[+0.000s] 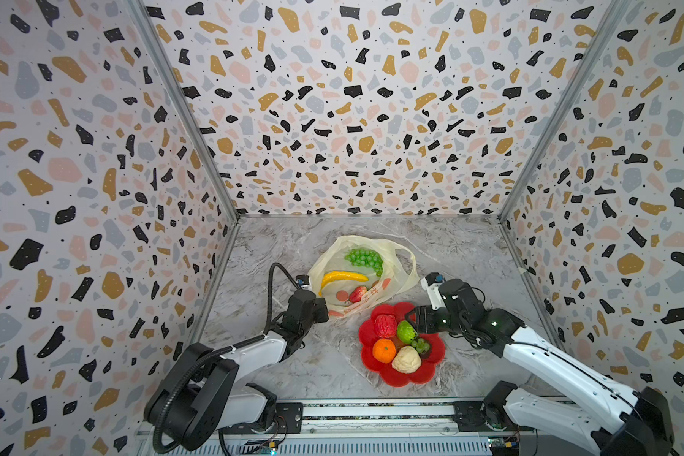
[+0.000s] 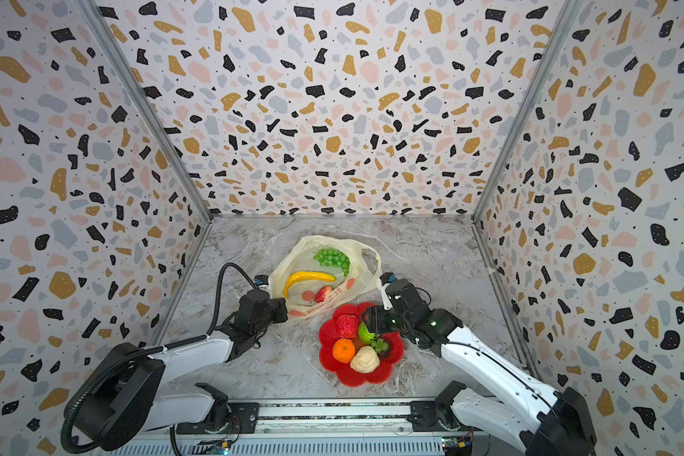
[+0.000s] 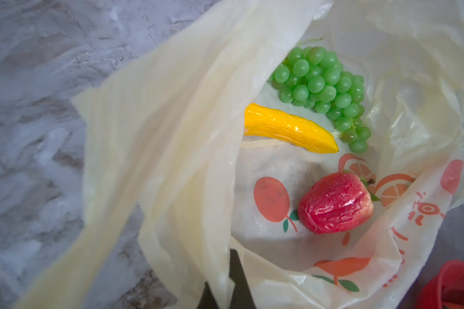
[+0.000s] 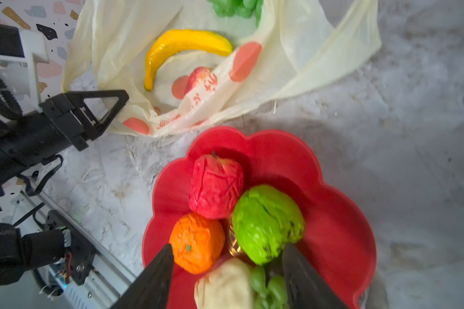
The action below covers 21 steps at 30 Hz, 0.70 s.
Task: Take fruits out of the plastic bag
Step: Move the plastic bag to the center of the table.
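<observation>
Your left gripper (image 4: pixel 122 100) is pinched shut on the plastic bag (image 1: pixel 399 256) rim. The banana (image 1: pixel 342 276), grape bunch (image 1: pixel 366 258) and strawberry (image 1: pixel 358 294) lie inside. The right gripper (image 4: pixel 228 246) is parted and empty over the red dish (image 1: pixel 431 355), beside the green fruit (image 4: pixel 268 222). Risk: reaching in, a finger may snag the thin film and pull the rim free.

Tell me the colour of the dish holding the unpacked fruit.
Red; the dish shows best in the right wrist view.

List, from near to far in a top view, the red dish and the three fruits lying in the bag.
Red dish → strawberry → banana → bunch of grapes; the last three lie inside the plastic bag.
</observation>
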Available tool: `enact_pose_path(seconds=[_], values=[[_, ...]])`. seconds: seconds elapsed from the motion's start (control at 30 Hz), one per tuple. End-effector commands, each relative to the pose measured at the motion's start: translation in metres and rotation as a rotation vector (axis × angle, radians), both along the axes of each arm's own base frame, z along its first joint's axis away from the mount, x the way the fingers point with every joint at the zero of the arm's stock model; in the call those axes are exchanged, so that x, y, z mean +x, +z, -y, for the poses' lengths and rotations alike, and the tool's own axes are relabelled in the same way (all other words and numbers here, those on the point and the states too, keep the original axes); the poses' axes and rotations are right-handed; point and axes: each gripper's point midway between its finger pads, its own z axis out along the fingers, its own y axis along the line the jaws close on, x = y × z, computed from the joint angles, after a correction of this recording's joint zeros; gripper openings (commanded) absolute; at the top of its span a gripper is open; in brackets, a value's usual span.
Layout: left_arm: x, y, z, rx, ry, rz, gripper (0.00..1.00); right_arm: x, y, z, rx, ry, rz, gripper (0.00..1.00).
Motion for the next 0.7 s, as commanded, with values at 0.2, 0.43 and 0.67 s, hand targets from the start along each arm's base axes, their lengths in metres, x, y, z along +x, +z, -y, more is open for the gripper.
enact_pose_path(seconds=[0.2, 0.43, 0.67], values=[[0.006, 0.017, 0.012, 0.067, -0.039, 0.057, 0.01, 0.069, -0.002, -0.096, -0.170, 0.166, 0.129, 0.66], [0.006, -0.008, 0.034, 0.064, -0.129, -0.041, 0.02, 0.118, -0.036, -0.120, -0.223, 0.167, 0.111, 0.65], [0.009, -0.028, 0.029, 0.107, -0.093, -0.106, 0.02, 0.138, -0.064, -0.105, -0.154, 0.138, 0.037, 0.67]])
